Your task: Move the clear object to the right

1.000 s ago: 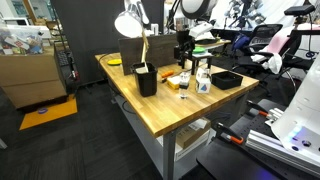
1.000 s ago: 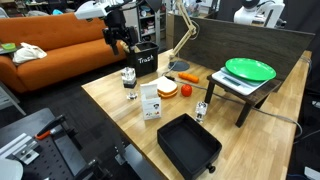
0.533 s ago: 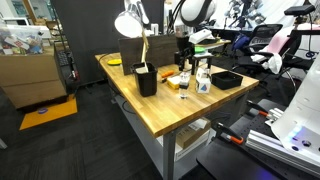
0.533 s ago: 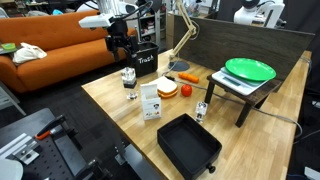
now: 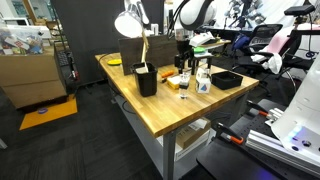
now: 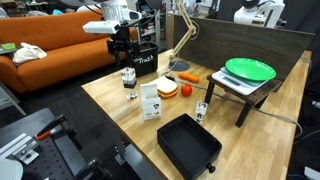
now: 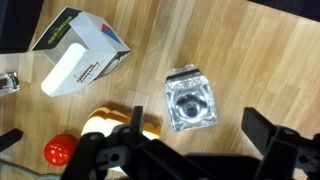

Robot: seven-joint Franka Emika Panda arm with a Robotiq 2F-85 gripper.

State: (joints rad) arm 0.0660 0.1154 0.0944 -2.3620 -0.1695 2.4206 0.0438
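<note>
End effector [image 6: 125,54] open, fingers spread wide (clearest in wrist view), hovering above clear object [image 6: 129,80], no contact. Clear object upright on wooden surface [image 6: 115,122], near edge facing orange sofa [image 6: 60,45], beside black bin [image 6: 146,62].

Desk [image 6: 108,108]: light wooden top.
On it: clear object [image 6: 130,80], white box [image 6: 151,101], black tray [image 6: 188,143], black bin [image 6: 145,62].
</note>
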